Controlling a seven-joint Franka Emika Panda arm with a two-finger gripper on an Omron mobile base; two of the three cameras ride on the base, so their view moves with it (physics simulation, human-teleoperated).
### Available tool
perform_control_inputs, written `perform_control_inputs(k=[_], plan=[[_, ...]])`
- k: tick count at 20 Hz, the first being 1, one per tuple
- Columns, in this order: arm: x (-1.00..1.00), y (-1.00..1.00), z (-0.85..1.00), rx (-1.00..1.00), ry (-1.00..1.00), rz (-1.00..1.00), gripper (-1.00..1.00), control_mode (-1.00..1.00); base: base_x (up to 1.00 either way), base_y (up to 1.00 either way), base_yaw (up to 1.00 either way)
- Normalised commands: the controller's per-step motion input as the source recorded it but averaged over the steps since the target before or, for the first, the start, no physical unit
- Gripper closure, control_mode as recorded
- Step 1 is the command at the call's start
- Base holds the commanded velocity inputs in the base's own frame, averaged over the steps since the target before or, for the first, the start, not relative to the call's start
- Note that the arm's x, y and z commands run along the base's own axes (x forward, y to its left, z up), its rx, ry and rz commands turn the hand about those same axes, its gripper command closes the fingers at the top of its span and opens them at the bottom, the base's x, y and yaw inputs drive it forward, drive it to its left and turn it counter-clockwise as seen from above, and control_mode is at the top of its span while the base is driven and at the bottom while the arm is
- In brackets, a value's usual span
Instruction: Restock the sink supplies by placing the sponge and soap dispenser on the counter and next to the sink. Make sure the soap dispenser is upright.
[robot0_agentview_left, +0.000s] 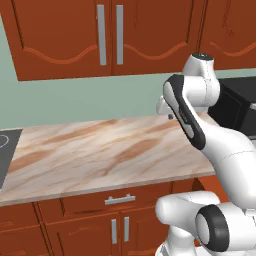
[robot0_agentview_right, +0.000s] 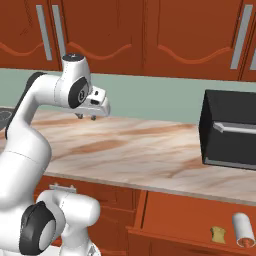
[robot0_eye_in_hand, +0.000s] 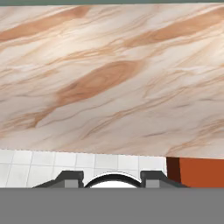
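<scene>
The tan-yellow sponge (robot0_agentview_right: 217, 234) lies in an open drawer (robot0_agentview_right: 175, 212) under the counter (robot0_agentview_right: 150, 150) at the lower right. Beside it, the white soap dispenser (robot0_agentview_right: 243, 229) lies on its side with its orange-red top toward the front. My gripper (robot0_agentview_right: 86, 118) hovers over the left part of the counter and points down, far left of the drawer. In the hand view its fingertips (robot0_eye_in_hand: 70, 177) stand apart with nothing between them, and my gripper (robot0_eye_in_hand: 111, 178) looks down on the marble counter (robot0_eye_in_hand: 109, 87) near its front edge. The sink is out of view.
A black microwave (robot0_agentview_right: 230, 130) stands on the counter at the right. A dark cooktop (robot0_agentview_left: 6, 150) is set into the counter (robot0_agentview_left: 100, 155) at the far left. Reddish-brown wall cabinets (robot0_agentview_left: 110, 35) hang above. White floor tiles (robot0_eye_in_hand: 43, 162) show below the counter edge.
</scene>
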Motion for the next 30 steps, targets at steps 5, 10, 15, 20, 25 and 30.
perform_control_inputs(k=[5, 10, 15, 20, 25, 30], plan=[[-0.01, 0.0, 0.0, 0.0, 0.0, 0.0, -1.0, 1.0, -0.3, 0.09, -0.18], [0.0, 0.0, 0.0, 0.0, 0.0, 0.0, -1.0, 1.0, -0.42, 0.23, -0.52], [0.0, 0.0, 0.0, 0.0, 0.0, 0.0, -1.0, 1.0, -0.15, 0.03, -0.46], [0.0, 0.0, 0.0, 0.0, 0.0, 0.0, -1.0, 1.0, 0.0, -0.11, -0.43], [0.0, 0.0, 0.0, 0.0, 0.0, 0.0, -1.0, 1.0, 0.0, -0.37, -0.38], [0.0, 0.0, 0.0, 0.0, 0.0, 0.0, -1.0, 1.0, -0.01, -0.1, -0.09]])
